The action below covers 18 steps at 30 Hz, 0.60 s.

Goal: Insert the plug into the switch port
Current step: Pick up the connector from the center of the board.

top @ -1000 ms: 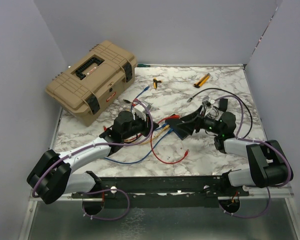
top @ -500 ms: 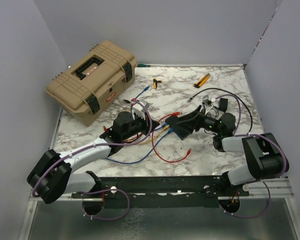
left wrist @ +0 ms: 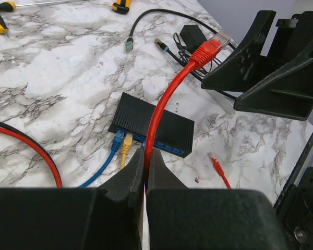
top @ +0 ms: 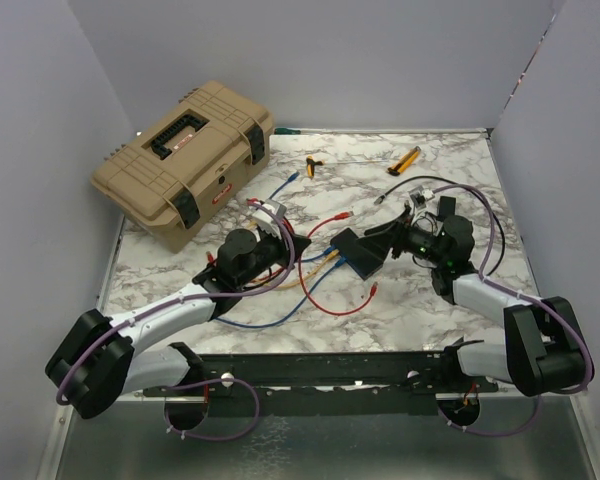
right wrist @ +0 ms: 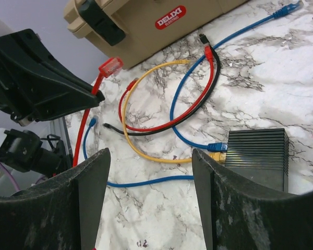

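Grip: left gripper (left wrist: 145, 169) clenched on red cable (left wrist: 164, 112). The red plug (left wrist: 211, 48) is raised well beyond fingertips, above and past black switch box (left wrist: 161, 125) lying on table (left wrist: 52, 73). Right gripper (right wrist: 148, 205) spread, holding nothing; box just left of it. Port row (left wrist: 164, 148) faces left gripper; blue plug (left wrist: 117, 139), yellow plug (left wrist: 127, 141) seated. Free ports hard to make out.

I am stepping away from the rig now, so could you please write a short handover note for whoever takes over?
Left gripper: shut on the red cable, red plug raised clear of the table.
Right gripper: open, empty, near the switch.
Switch: flat on the table, blue plug and yellow plug already in its ports.
Done: red cable picked up.
Left: guide the red plug into a free port.
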Motion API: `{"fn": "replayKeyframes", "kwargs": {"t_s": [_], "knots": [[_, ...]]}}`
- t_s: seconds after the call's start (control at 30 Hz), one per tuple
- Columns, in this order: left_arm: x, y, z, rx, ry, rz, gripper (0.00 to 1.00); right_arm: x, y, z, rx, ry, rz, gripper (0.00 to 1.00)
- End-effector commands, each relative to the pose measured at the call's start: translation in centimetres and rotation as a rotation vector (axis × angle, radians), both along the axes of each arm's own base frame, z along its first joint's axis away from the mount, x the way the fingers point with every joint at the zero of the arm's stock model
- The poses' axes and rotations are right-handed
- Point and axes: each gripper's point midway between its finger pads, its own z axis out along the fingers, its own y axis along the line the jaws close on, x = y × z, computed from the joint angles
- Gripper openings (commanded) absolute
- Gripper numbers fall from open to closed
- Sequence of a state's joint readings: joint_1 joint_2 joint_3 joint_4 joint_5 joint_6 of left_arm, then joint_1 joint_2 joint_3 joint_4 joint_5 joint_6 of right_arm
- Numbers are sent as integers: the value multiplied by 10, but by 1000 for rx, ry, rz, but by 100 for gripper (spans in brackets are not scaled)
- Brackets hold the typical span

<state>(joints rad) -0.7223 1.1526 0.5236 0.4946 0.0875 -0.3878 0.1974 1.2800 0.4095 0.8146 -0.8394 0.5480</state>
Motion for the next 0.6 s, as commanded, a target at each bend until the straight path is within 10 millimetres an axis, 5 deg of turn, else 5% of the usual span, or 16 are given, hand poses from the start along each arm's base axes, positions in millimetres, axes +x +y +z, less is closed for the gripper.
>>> {"fn": "replayKeyframes", "kwargs": {"t_s": [0.0,0.23,0.57], "knots": [[-7,-14,6,-82,16,-62,0,-9,3,13,-5,-114,52,68],[-21,-30,13,-153,58,-159,0,-17,9,39,6,-343,130,68],[-35,-51,43,-293,70,-268,0,-28,26,67,107,-430,242,67]]}}
